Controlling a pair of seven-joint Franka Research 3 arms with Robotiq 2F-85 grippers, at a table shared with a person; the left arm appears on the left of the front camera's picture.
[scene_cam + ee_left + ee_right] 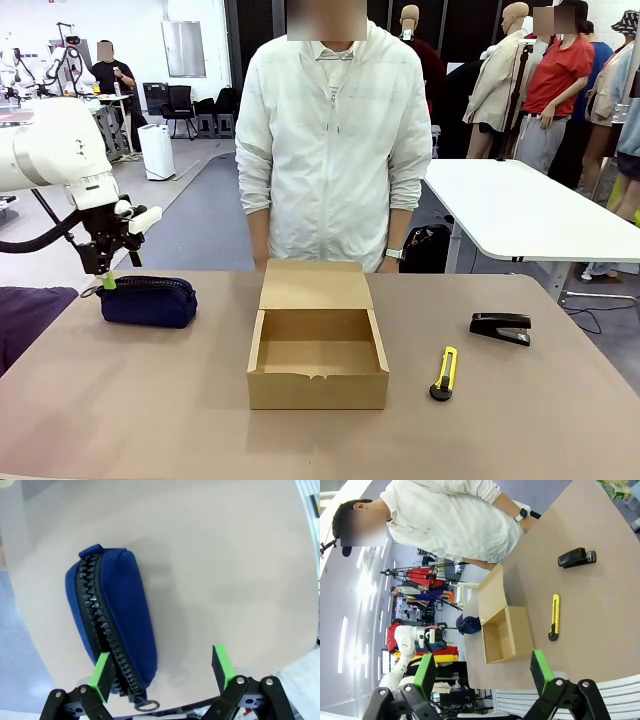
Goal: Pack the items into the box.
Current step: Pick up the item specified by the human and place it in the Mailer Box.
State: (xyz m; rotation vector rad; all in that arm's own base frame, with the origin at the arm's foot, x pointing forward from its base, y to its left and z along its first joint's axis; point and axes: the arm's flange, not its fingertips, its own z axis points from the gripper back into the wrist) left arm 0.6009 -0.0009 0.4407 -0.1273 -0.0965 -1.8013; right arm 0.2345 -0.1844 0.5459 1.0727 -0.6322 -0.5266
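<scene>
Wide brown desk (150, 400), matte and smooth, in a big open hall. A person (335, 150) in a white jacket stands at its far edge, and a white table (520, 210) sits beyond on the right.

Centre of the desk is the box (318, 388), tan cardboard with its lid (315, 285) folded back toward the far side. The mouth faces up and only the bare cardboard floor shows inside.

Over on the left lies the navy pouch (148, 300), lengthwise, zip on top. The left fingers (101, 676) are at its left end, spread wide apart. One green pad is at the zip end, the other stands off over bare desk, so nothing is clamped. Whether that pad touches the fabric, I cannot tell.

On the far right is the black stapler (500, 327), flat on the desk and well apart from the box. Between them, nearer, lies a yellow utility knife (445, 372), just beside the box's right wall.

The right fingers (426, 675) are up high — apart too, gripping nothing, looking over the whole spread.

A purple cloth (30, 315) laps the left edge. There's open desk along the near side, and a broad gap between pouch and box.
</scene>
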